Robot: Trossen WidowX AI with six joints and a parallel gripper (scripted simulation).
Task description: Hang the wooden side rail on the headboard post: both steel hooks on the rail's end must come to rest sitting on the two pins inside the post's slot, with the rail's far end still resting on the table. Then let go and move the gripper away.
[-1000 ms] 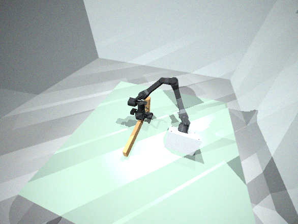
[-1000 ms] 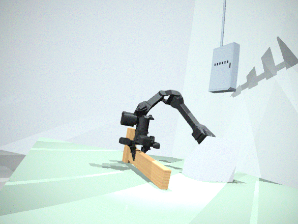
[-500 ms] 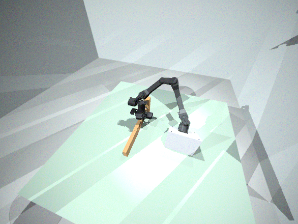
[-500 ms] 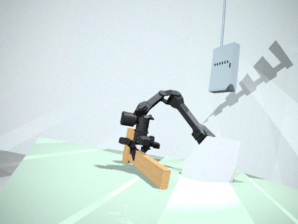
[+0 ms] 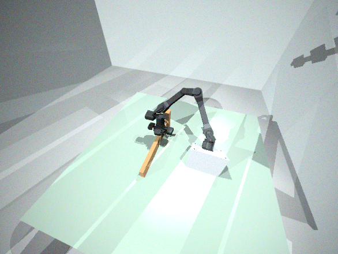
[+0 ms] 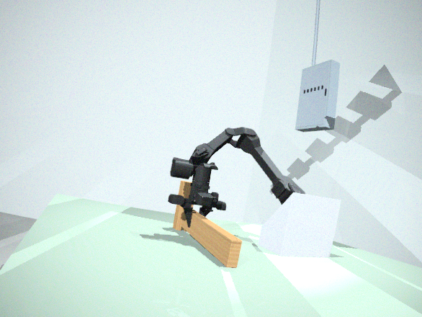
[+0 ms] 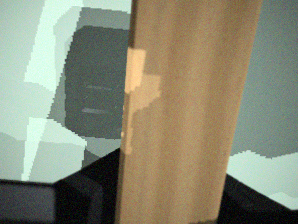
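Though near post (image 5: 168, 115) (image 6: 178, 212), rail (image 5: 150, 159) (image 6: 216, 239) (image 7: 187, 100) in tool (image 5: 161, 135) (image 6: 196, 220) (image 7: 156, 157).

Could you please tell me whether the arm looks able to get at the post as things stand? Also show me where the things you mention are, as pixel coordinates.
Probably not to grasp it: the gripper (image 5: 161, 135) (image 6: 197, 220) is shut on the rail (image 5: 150, 157) (image 6: 216, 235) (image 7: 185, 100), though it is close beside the post (image 5: 168, 114) (image 6: 184, 186).

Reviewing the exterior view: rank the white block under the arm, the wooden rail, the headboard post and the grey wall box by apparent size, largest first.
1. White block
2. Unsure between wooden rail and grey wall box: too alike to rank
3. Headboard post, partly hidden
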